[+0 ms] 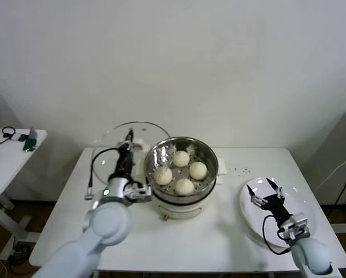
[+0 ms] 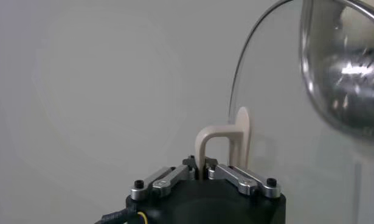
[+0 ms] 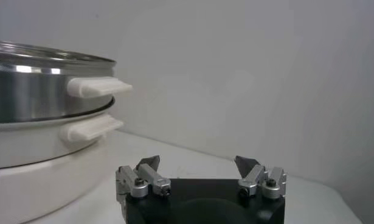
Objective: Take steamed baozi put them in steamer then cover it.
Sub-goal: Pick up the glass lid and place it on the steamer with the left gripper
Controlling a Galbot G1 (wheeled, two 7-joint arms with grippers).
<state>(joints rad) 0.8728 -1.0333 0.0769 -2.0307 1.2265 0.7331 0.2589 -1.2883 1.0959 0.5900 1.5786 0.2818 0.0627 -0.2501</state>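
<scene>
Several cream-white baozi [image 1: 181, 158] lie in the shiny steel steamer [image 1: 205, 152] on its cream pot base at the table's middle. The clear glass cover [image 1: 112, 142] is tilted up on edge just left of the steamer, not on it. My left gripper [image 1: 127, 145] is shut on the cover's cream bar handle [image 2: 218, 139]; the glass rim [image 2: 247, 61] and the steamer wall [image 2: 342, 67] show in the left wrist view. My right gripper [image 1: 267, 192] is open and empty above the white plate [image 1: 300, 200]. The steamer [image 3: 34, 82] shows in the right wrist view beyond my right gripper [image 3: 199, 165].
The white plate sits at the table's right front with nothing on it. A small side table [image 1: 11, 153] with cables stands at the far left. A white wall rises close behind the table. A black cable [image 1: 92, 171] loops left of the pot.
</scene>
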